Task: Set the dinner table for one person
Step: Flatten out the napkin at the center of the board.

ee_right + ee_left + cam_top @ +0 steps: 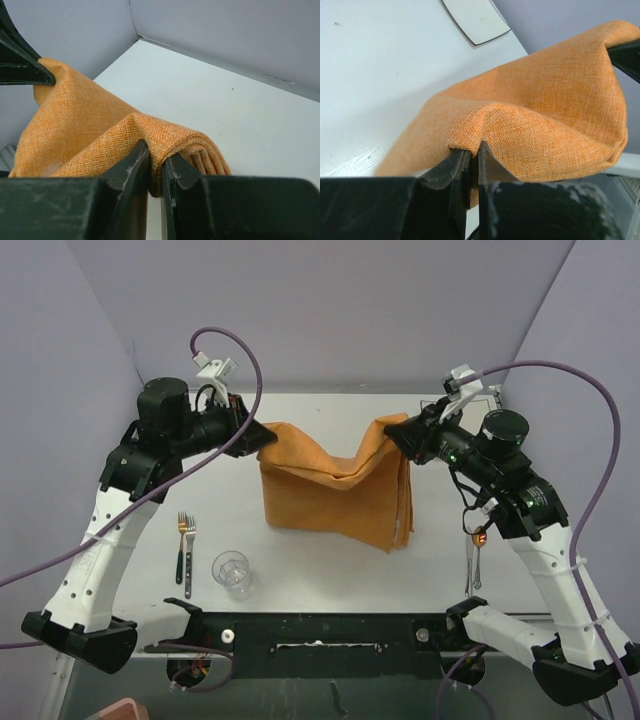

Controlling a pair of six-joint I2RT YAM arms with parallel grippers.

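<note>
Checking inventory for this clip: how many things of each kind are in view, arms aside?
Orange cloth mat: 1
Glass: 1
White plate: 1
Cutlery left of the glass: 2
Cutlery on the right: 2, it seems
Total: 7

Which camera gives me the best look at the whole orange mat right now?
Top external: the orange mat shows whole, slung between the left gripper and right gripper, sagging in the middle. Each wrist view shows only the part stretched between the grippers, with the other gripper's tip at the far corner.
</note>
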